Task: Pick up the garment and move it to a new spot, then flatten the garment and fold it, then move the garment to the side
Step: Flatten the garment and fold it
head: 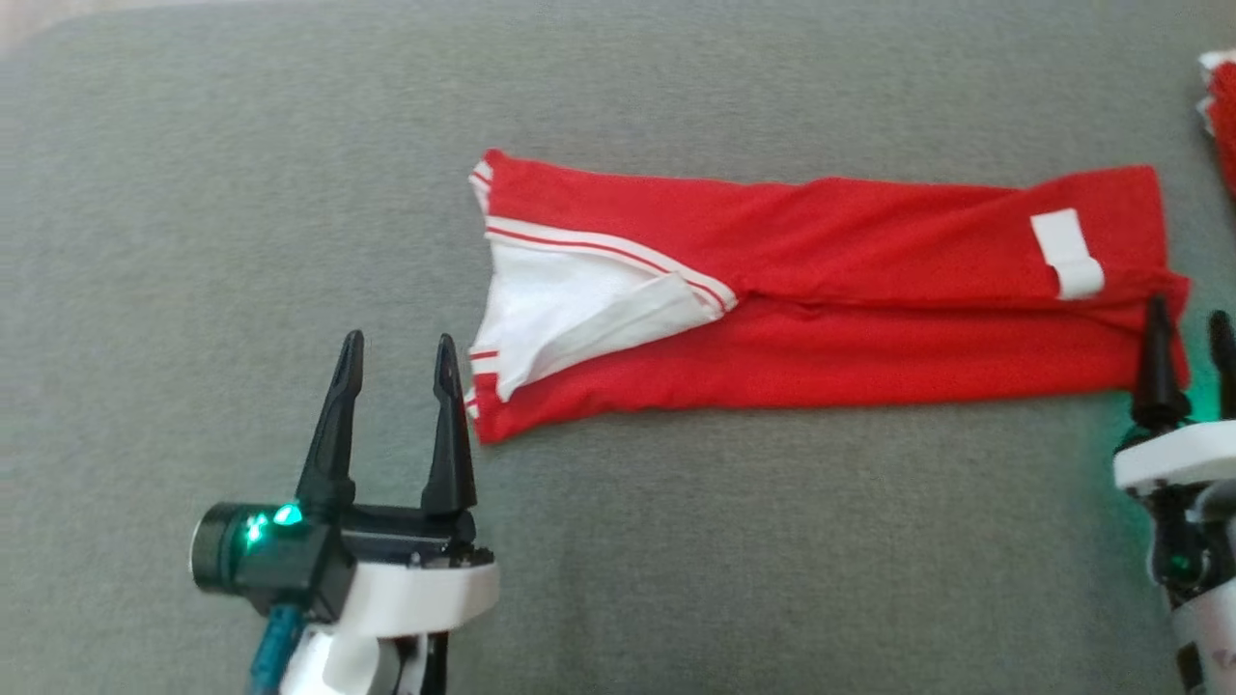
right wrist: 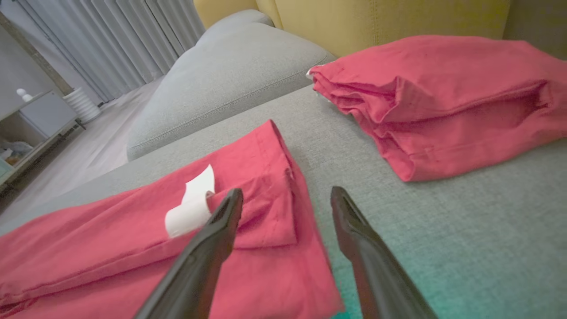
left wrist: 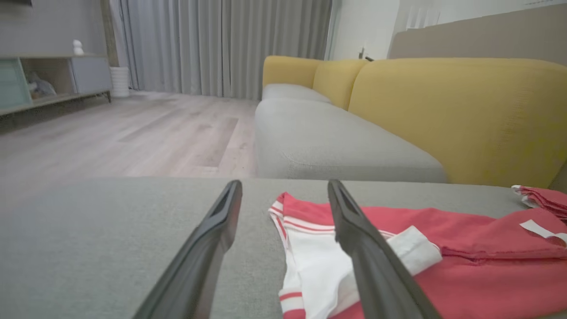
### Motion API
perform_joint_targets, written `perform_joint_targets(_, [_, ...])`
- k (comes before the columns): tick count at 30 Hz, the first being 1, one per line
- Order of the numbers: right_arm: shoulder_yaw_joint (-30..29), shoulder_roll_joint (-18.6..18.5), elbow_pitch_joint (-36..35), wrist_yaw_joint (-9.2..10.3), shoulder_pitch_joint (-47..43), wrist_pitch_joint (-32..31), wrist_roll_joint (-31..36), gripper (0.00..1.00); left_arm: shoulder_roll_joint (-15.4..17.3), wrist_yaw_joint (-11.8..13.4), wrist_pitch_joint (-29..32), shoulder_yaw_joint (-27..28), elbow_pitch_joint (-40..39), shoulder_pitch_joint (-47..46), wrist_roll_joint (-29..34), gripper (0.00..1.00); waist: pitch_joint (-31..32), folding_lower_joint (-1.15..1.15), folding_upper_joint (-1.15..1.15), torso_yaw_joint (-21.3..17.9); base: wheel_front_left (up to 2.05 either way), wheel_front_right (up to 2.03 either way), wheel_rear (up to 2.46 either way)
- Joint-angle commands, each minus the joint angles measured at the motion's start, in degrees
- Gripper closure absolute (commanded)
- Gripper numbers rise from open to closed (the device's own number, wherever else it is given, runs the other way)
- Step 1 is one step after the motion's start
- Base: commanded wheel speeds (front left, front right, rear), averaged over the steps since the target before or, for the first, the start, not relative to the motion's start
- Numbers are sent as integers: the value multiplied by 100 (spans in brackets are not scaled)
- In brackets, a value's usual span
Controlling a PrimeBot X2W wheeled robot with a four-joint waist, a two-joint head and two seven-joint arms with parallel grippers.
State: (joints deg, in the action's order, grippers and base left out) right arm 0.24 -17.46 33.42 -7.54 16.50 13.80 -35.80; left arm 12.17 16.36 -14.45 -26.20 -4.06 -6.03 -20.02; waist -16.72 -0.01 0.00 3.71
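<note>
The garment (head: 830, 290) is red with white trim and a white label. It lies folded into a long strip across the grey cushion (head: 241, 193). Its white-lined end points left, the label end right. My left gripper (head: 396, 352) stands open just left of the strip's near left corner, nothing between its fingers. In the left wrist view the garment (left wrist: 443, 266) lies right of the open left gripper (left wrist: 283, 188). My right gripper (head: 1190, 323) is open at the strip's right end. In the right wrist view its left finger (right wrist: 212, 239) is over the garment (right wrist: 133, 248) and the right one over bare cushion.
A second red folded cloth (right wrist: 443, 102) lies on the cushion to the right, also seen at the head view's right edge as a red cloth (head: 1221, 106). Beyond the cushion are a yellow-backed sofa (left wrist: 443, 115), wooden floor (left wrist: 133, 133), curtains and a low cabinet.
</note>
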Motion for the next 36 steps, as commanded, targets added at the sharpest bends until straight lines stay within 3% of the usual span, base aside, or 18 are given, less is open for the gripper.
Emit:
perform_joint_targets(1, [-63,-107,74,5,225,75,145,0,-119,-99,-54,351,-200,12,275,0,63,1,0,159,0,0,0])
perform_joint_targets(6, [-436,-108,913,5,483,-357,331,0,-537,-462,-54,604,-189,293,768,0,119,1,0,377,0,0,0])
perform_joint_targets(7, [-453,-87,1032,5,505,-484,358,30,-589,-528,-54,637,-180,321,836,0,125,1,0,418,0,0,0])
perform_joint_targets(8, [-460,-53,1111,5,522,-596,358,80,-631,-582,-54,675,-173,347,894,0,128,1,0,442,0,0,0])
perform_joint_targets(9, [-473,-12,1167,5,530,-699,333,100,-668,-631,-54,717,-167,370,948,0,132,1,0,462,0,0,0])
perform_joint_targets(14, [-462,31,1006,5,499,-750,287,100,-792,-910,-54,894,-122,454,1075,0,149,1,0,458,0,0,0])
perform_joint_targets(20, [-818,-507,719,5,524,-634,353,100,-866,-1147,-54,1040,-90,522,1211,0,273,1,0,334,0,0,0])
perform_joint_targets(25, [-946,-704,152,5,645,-902,408,100,-889,-1259,-54,1141,-58,583,1256,0,360,1,0,227,0,0,0])
perform_joint_targets(30, [-501,-312,-1366,5,698,-1405,261,100,-908,-1378,-54,1215,8,614,1308,0,454,1,0,187,0,0,0])
perform_joint_targets(36, [611,332,-2966,5,503,-2034,220,100,-920,-1479,-54,1162,111,641,1357,0,523,1,0,265,0,0,0])
